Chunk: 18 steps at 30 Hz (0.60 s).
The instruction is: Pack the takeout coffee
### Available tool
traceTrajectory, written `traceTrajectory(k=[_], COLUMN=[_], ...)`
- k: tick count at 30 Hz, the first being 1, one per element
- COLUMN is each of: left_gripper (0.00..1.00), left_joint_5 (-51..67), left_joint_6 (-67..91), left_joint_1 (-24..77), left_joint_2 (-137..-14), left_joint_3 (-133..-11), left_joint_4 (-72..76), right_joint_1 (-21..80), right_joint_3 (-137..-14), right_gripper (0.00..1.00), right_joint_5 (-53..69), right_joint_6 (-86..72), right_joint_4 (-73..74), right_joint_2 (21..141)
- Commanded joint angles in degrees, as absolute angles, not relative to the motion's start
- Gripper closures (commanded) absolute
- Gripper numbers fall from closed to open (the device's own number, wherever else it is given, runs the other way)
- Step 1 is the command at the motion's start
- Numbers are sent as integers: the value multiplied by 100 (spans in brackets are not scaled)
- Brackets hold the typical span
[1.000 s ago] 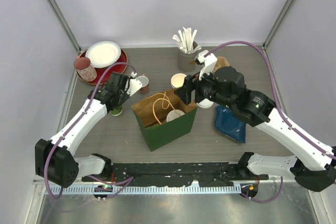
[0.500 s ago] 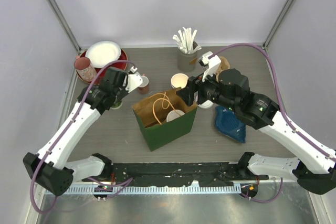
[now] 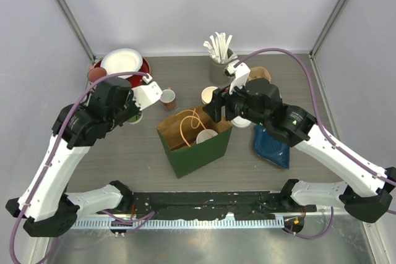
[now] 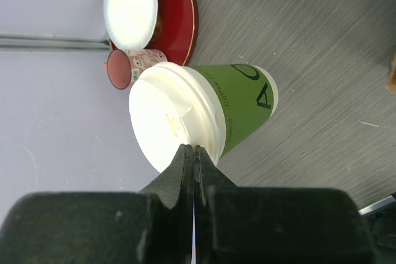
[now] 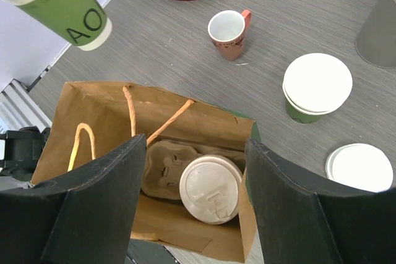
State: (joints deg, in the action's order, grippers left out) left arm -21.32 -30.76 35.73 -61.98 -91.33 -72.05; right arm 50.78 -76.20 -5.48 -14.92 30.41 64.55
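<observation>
Your left gripper [image 4: 193, 154] is pinching cup [image 4: 241, 106] by its lid near table's [image 4: 322, 41] left edge | right gripper [image 5: 195, 143] is gaping over bag [image 5: 93, 106], mug [image 5: 228, 32] behind it | overhead, cup is mostly hiding

I saw a red plate [image 3: 144, 67] at the far left corner of the grey desk [image 3: 185, 72], with a white paper plate [image 3: 121, 62] lying on it. A pink patterned tumbler [image 4: 125, 67] sat at the red plate's rim. A small red-and-white cup [image 3: 167, 97] with a handle stood upright and alone nearer the middle. At the back, a grey holder [image 3: 218, 71] was stuffed with white sticks [image 3: 219, 44], and a brown thing [image 3: 260, 73] I couldn't identify sat just right of it. A blue pouch [image 3: 270, 143] lay flat on the right side.
</observation>
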Motion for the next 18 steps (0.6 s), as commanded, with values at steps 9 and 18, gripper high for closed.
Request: traceTrajectory(k=[9,18], left_gripper=[100,100], left_joint_5=[-1612,-905], left_joint_6=[-3595,-3665], left_joint_1=[4069,4227], left_joint_2=[-6337,-6504], left_joint_3=[-11001,-11532], left_joint_4=[-8182,-8446], right_joint_1=[5098,5098], right_joint_3=[-8016,-8235], right_gripper=[30,30], right_joint_5=[-993,-1257], right_joint_6=[-1450,-1362], right_joint_4=[2733,2725], right_joint_2=[6627,6785])
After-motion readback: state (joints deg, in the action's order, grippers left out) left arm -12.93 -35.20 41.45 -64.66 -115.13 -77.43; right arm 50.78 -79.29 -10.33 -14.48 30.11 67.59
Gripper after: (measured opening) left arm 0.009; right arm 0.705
